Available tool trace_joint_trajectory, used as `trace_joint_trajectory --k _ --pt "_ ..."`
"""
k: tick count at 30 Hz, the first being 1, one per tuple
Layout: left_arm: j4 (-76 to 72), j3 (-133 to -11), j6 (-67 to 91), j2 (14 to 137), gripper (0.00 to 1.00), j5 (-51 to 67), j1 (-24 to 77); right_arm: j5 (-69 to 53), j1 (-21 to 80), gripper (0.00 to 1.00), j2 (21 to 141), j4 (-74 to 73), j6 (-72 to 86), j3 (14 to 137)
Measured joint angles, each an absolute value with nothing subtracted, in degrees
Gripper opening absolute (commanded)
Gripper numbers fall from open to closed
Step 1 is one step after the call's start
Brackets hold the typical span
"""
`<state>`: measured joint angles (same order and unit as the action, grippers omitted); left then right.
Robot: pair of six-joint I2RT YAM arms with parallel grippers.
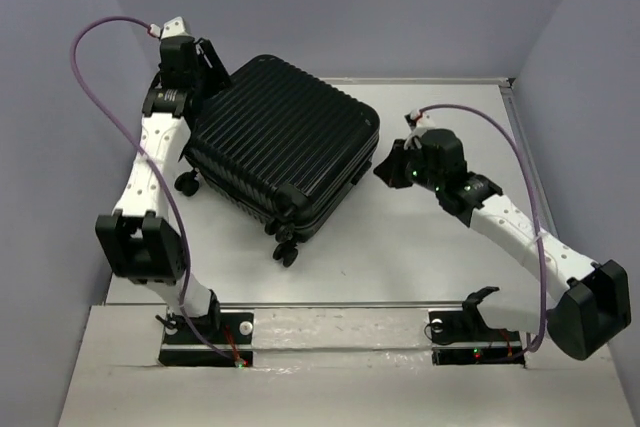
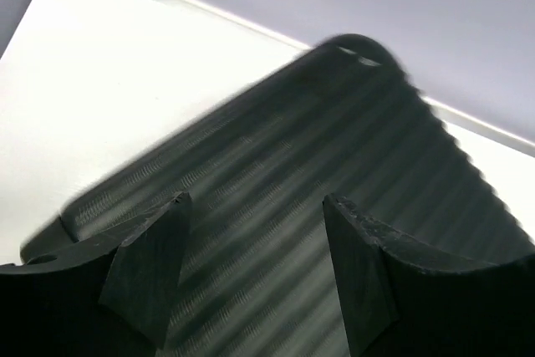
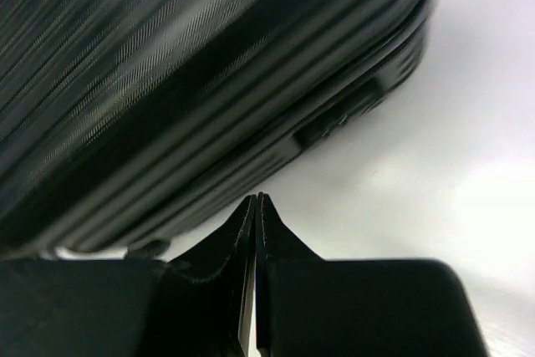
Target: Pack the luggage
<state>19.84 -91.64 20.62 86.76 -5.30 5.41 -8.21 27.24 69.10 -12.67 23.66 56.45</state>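
Note:
The luggage [image 1: 280,142] is a large black ribbed hard-shell suitcase lying flat and closed on the white table, with its wheels toward the near left. My left gripper [image 1: 215,72] hovers over its far left corner. In the left wrist view the left gripper [image 2: 255,200] stands open, with the ribbed shell of the luggage [image 2: 334,140] showing between the fingers and nothing held. My right gripper [image 1: 385,169] sits just off the suitcase's right side. In the right wrist view the right gripper [image 3: 255,198] is shut with nothing in it, close to the side of the luggage [image 3: 167,81].
The white table [image 1: 420,247] spreads to the right of and in front of the suitcase. Small black wheels [image 1: 285,247] stick out at its near corner. Lavender walls close in the left, back and right sides, and a low rim [image 1: 510,82] runs along the table's far right edge.

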Motion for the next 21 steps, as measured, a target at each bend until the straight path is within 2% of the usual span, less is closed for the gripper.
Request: trace_joint_trajectory --k 5,10,14,15,17,18,21 --pt "23.0 -105.3 20.7 101.6 0.77 -3.5 -0.7 -10.1 33.2 0.07 65.0 -11.0 24.3 44.6" --pt "30.2 -128.1 20.8 117.5 0.78 -0.1 -5.9 -11.0 33.8 0.07 60.0 -10.7 25.5 37.6" --pt "32.3 -132.7 21.2 123.8 0.75 2.6 -7.8 -11.9 34.3 0.07 59.6 -9.2 25.8 36.1" --pt "32.8 -133.0 21.4 124.8 0.69 3.4 -8.3 -12.2 34.4 0.07 60.1 -8.5 25.7 35.7" --pt "33.1 -133.3 21.7 127.7 0.63 5.4 -9.0 -12.5 34.5 0.07 61.4 -8.2 25.7 35.6" --pt "33.3 -133.3 21.8 128.7 0.47 6.4 -9.2 -12.5 34.6 0.07 61.8 -8.1 25.7 35.6" --pt "33.6 -133.3 22.1 133.6 0.24 9.9 -10.3 -12.5 34.6 0.07 64.3 -7.3 25.8 35.5"
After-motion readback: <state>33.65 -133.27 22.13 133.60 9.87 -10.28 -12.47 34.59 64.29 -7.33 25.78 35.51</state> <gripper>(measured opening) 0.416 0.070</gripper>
